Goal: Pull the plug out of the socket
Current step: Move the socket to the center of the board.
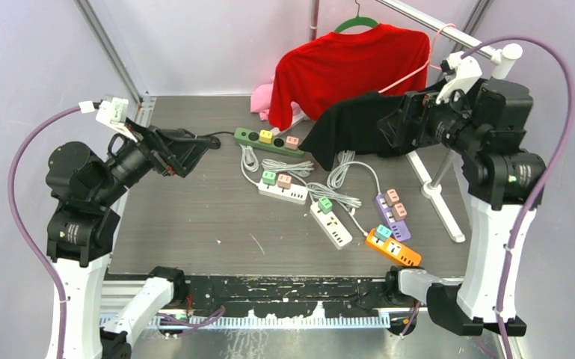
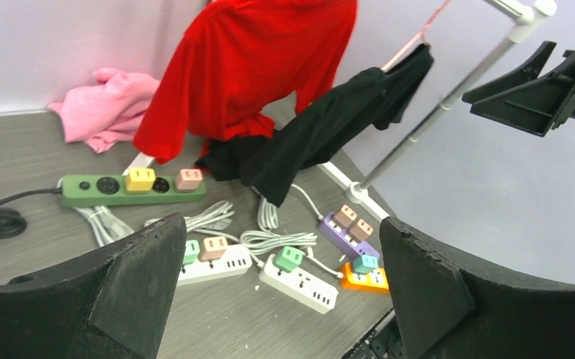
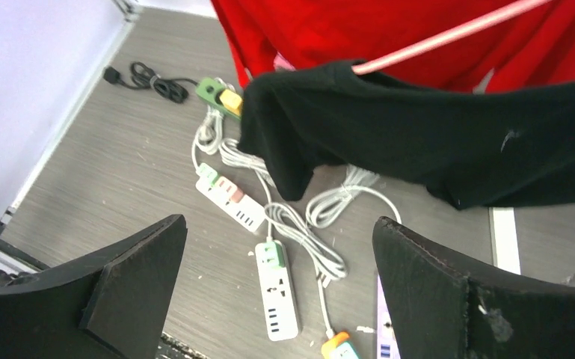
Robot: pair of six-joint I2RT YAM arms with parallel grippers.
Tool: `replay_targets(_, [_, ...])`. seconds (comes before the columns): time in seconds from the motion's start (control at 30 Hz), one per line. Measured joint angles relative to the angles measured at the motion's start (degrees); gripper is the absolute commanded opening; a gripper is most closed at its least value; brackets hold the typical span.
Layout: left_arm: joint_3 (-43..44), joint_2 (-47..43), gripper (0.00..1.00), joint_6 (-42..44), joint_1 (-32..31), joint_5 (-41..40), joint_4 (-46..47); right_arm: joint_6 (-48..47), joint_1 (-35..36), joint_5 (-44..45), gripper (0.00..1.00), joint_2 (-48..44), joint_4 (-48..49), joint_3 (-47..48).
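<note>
Several power strips with plugs lie on the grey table [image 1: 194, 224]. A green strip [image 1: 250, 137] holds a yellow plug [image 1: 266, 136] and a pink plug [image 1: 292, 140]. One white strip [image 1: 291, 195] holds a green and a pink plug. Another white strip [image 1: 334, 229] holds a green plug [image 1: 325, 204], which also shows in the right wrist view [image 3: 271, 254]. A purple strip [image 1: 386, 217] holds two pink plugs. An orange strip [image 1: 398, 250] holds a teal plug [image 1: 383, 232]. My left gripper [image 1: 194, 155] [image 2: 283, 224] and right gripper [image 1: 387, 131] [image 3: 279, 221] are open, empty and raised.
A red shirt [image 1: 348, 63] and a black garment [image 1: 351, 127] hang from a rack over the back right; the rack's white foot [image 1: 434, 191] rests on the table. A pink cloth [image 1: 263, 97] lies at the back. Coiled white cords [image 1: 329, 183] and a black cable [image 1: 211, 140] lie among the strips.
</note>
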Motion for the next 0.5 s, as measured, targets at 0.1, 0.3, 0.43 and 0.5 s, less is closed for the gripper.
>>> replay_targets(0.1, [-0.90, 0.22, 1.00, 0.61, 0.00, -2.62, -1.38, 0.48, -0.57, 1.51, 1.00, 0.13, 0.98, -4.63])
replay_targets(0.3, [-4.26, 0.35, 1.00, 0.92, 0.00, -6.82, -3.39, -2.21, -1.64, 0.31, 1.00, -0.42, 1.70, -15.82])
replay_targets(0.43, [-8.50, -0.11, 1.00, 0.90, 0.00, -7.87, -3.65, -8.48, -2.12, -2.25, 1.00, -1.25, -0.59, -21.40])
replay_targets(0.5, [-11.39, -0.57, 0.99, 0.87, 0.00, -7.85, -3.76, -12.72, -2.34, -3.69, 1.00, -1.92, -2.91, -23.85])
